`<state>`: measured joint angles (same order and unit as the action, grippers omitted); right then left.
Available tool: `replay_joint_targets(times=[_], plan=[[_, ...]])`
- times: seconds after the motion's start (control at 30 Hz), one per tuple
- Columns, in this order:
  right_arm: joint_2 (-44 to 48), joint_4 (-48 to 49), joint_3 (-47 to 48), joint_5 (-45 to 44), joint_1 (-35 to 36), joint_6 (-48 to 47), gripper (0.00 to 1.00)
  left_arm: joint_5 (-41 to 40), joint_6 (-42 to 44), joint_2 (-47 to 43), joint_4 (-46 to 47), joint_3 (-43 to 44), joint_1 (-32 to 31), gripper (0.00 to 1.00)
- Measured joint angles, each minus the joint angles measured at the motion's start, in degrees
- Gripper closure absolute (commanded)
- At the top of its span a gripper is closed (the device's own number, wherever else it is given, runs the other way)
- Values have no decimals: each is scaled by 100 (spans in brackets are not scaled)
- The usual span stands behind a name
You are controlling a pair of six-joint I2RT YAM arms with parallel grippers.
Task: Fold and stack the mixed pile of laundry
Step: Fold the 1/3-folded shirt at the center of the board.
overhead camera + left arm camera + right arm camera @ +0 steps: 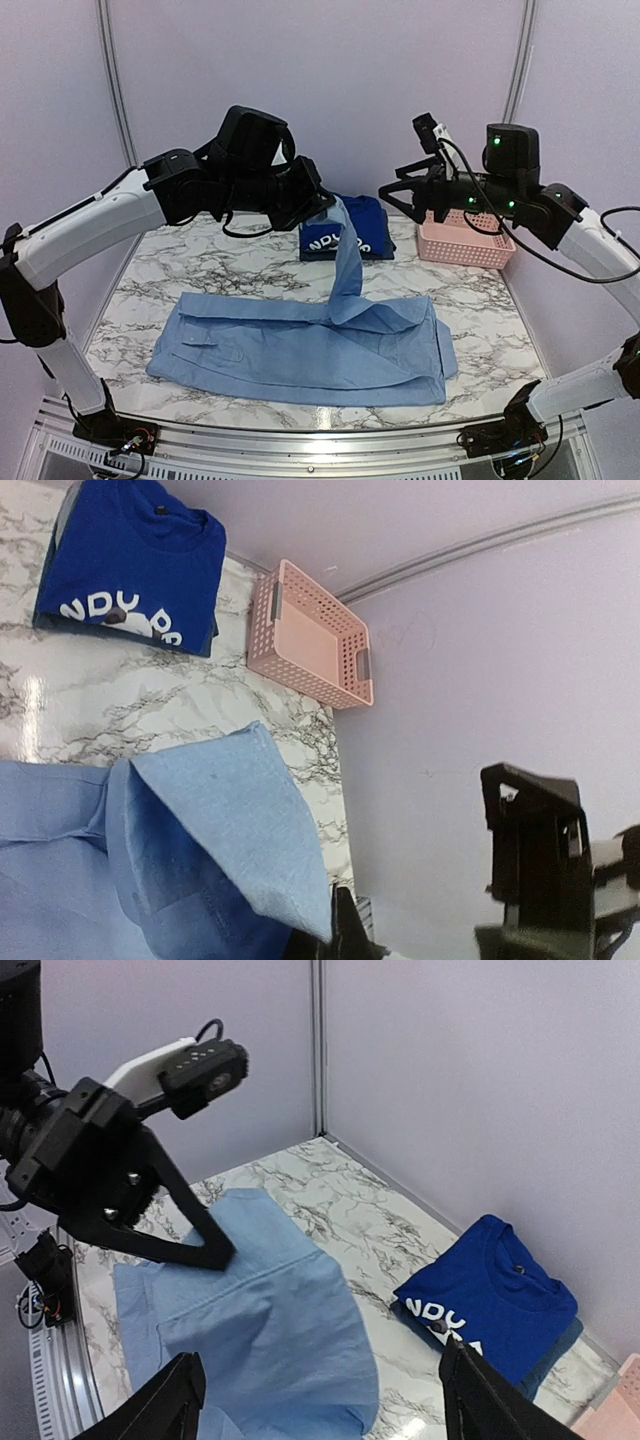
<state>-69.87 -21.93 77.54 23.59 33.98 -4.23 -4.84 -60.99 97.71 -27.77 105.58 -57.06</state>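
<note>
Left jaws around light-blue shirt (310,345) edge

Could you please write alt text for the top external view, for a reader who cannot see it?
The left gripper holds one flap of a light-blue shirt up above the marble table, the rest lying flat. Behind it sits a folded royal-blue T-shirt, with a pink basket to its right, near which the open right gripper hovers.
</note>
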Motion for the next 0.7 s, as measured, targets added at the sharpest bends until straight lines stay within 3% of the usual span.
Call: replay_joint_targets(times=[0.2,0.4,0.43,0.5,0.63,0.67,0.7], plan=[[-229,31,-26,-474,861,-66,16,-173,-1650,149,20,26,0,100],[-540,33,-26,-1360,1523,-417,22,-210,-2341,149,39,33,0,100],[-608,33,-26,-1515,1596,-511,27,-208,-2389,149,42,35,0,100],[-728,31,-24,-1777,1681,-643,47,-208,-2457,149,42,35,0,100],[-1025,-22,109,-2253,1733,-929,98,-216,-2544,138,44,28,0,100],[-1095,-44,173,-2315,1742,-966,100,-227,-2559,125,44,13,0,100],[-1132,-52,212,-2345,1742,-984,100,-240,-2559,107,44,-7,0,88]])
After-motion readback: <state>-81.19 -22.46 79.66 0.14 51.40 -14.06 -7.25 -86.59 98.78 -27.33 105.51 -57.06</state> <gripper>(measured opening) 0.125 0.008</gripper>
